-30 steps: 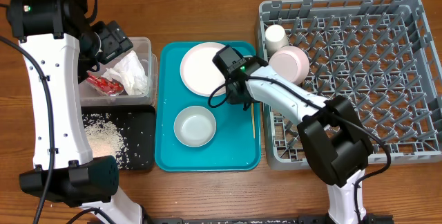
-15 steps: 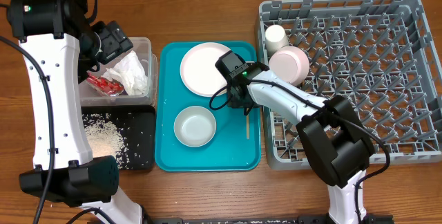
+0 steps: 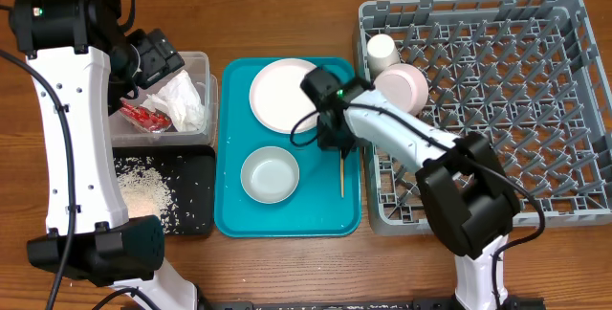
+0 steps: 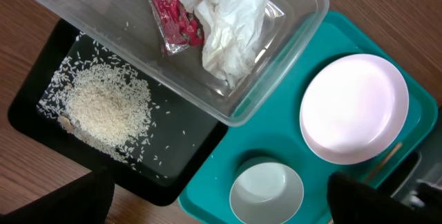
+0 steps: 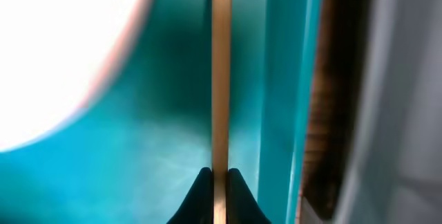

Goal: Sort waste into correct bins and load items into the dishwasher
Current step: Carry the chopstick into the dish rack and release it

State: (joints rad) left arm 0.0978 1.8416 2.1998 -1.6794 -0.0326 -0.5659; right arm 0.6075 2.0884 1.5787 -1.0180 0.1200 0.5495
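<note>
Clear plastic tub (image 3: 201, 58) at far left holds the napkin (image 3: 186, 99) and red wrapper (image 3: 143, 117); rice (image 3: 143, 190) lies in the black tray (image 3: 196, 171), so sorting looks finished. The left gripper (image 3: 158, 61) hovers above the tub, fingers apart. Over the teal tray (image 3: 234, 214), the right gripper (image 5: 214, 174) is clamped on a chopstick (image 3: 341, 174) beside the plate (image 3: 277, 95). Next it needs lifting and carrying right into the rack (image 3: 574, 23).

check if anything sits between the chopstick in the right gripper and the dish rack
Nothing loose. The right gripper is shut on the chopstick over the teal tray; only the tray's rim and the left wall of the dish rack lie between. The pink bowl and cup sit in the rack's far-left corner.
</note>
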